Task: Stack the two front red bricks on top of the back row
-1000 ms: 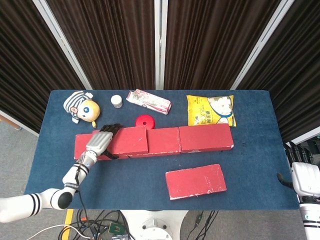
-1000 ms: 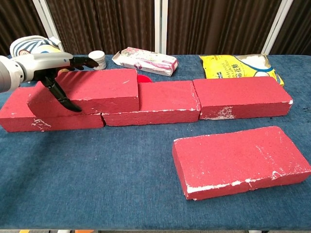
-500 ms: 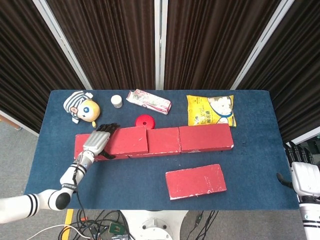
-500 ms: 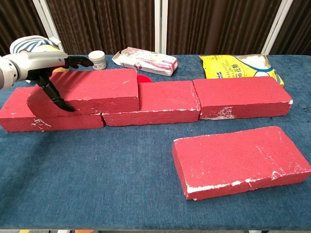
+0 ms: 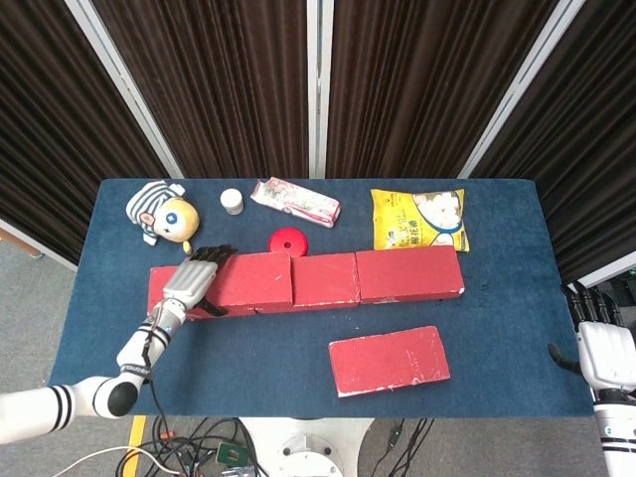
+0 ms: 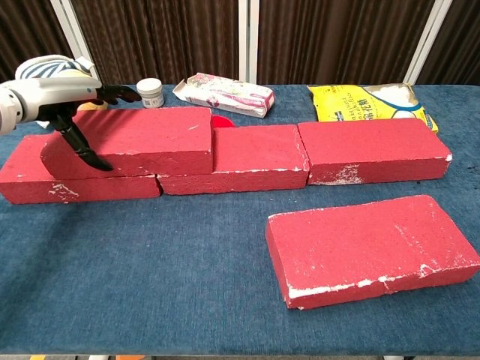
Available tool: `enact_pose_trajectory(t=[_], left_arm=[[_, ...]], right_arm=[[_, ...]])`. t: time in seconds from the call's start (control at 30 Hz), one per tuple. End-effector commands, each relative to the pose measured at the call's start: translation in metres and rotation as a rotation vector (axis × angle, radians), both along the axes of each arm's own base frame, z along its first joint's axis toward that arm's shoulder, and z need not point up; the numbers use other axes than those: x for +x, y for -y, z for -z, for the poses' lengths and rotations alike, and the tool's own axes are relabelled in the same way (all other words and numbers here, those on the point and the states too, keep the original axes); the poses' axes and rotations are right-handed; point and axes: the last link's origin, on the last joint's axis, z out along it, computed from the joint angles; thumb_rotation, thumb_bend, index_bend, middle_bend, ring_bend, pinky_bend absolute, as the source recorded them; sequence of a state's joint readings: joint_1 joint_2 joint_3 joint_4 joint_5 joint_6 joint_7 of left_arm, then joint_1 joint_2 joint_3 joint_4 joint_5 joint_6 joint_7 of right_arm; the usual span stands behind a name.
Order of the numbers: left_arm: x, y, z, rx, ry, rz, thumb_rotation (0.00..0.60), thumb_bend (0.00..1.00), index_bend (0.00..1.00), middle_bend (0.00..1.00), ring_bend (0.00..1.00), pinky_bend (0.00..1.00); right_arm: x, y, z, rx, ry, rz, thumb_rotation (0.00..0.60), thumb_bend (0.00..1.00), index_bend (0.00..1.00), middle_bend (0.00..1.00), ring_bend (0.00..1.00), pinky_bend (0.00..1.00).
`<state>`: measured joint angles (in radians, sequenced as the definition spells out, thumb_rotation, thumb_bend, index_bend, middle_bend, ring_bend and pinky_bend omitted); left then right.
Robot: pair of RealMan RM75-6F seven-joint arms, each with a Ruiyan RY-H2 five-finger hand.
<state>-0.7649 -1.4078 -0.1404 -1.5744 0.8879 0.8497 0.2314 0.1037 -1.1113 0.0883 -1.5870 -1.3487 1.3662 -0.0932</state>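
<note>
Three red bricks form the back row [image 5: 407,275] [image 6: 371,150]. On the row's left part lies a further red brick [image 5: 243,279] [image 6: 139,141]. My left hand [image 5: 194,281] [image 6: 64,96] is at that brick's left end, fingers spread over its top edge and the thumb down its front face, not gripping it. One red brick [image 5: 390,360] [image 6: 371,247] lies flat at the front right, by itself. My right hand [image 5: 601,350] hangs off the table's right edge, fingers apart and holding nothing; the chest view does not show it.
Behind the row stand a striped plush toy [image 5: 162,213], a small white jar [image 5: 232,202] [image 6: 151,92], a pink packet [image 5: 295,202] [image 6: 223,94], a red round lid [image 5: 289,239] and a yellow snack bag [image 5: 419,220] [image 6: 371,105]. Blue cloth covers the table [image 5: 258,348].
My left hand has slid a little to the left along the stacked brick's end. The bricks and my right hand have not moved.
</note>
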Motion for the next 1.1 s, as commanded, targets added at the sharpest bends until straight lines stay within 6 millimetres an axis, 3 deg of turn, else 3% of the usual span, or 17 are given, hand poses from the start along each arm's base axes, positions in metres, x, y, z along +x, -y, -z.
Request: enact_pose_trajectory(t=[0.03, 0.37, 0.57, 0.87, 1.1], left_arm=[[0.001, 0.001, -0.001, 0.002, 0.005, 0.005, 0.600, 0.00, 0.04, 0.00, 0.00, 0.00], [0.010, 0.011, -0.016, 0.049, 0.031, 0.057, 0.600, 0.00, 0.04, 0.00, 0.00, 0.00], [0.011, 0.033, -0.040, 0.100, 0.062, 0.083, 0.600, 0.00, 0.04, 0.00, 0.00, 0.00], [-0.043, 0.095, -0.089, 0.233, 0.002, -0.005, 0.600, 0.00, 0.04, 0.00, 0.00, 0.00], [-0.077, 0.127, -0.120, 0.340, -0.026, -0.057, 0.600, 0.00, 0.04, 0.00, 0.00, 0.00]], right_arm=[[0.000, 0.000, 0.000, -0.002, 0.001, -0.001, 0.600, 0.19, 0.00, 0.00, 0.00, 0.00], [0.001, 0.000, -0.007, -0.025, -0.004, -0.013, 0.600, 0.19, 0.00, 0.00, 0.00, 0.00], [0.007, -0.003, -0.006, -0.003, 0.009, -0.043, 0.600, 0.18, 0.00, 0.00, 0.00, 0.00], [0.029, -0.001, -0.007, 0.080, 0.009, -0.142, 0.600, 0.14, 0.00, 0.00, 0.00, 0.00], [0.062, 0.009, 0.019, 0.249, -0.017, -0.277, 0.600, 0.01, 0.00, 0.00, 0.00, 0.00]])
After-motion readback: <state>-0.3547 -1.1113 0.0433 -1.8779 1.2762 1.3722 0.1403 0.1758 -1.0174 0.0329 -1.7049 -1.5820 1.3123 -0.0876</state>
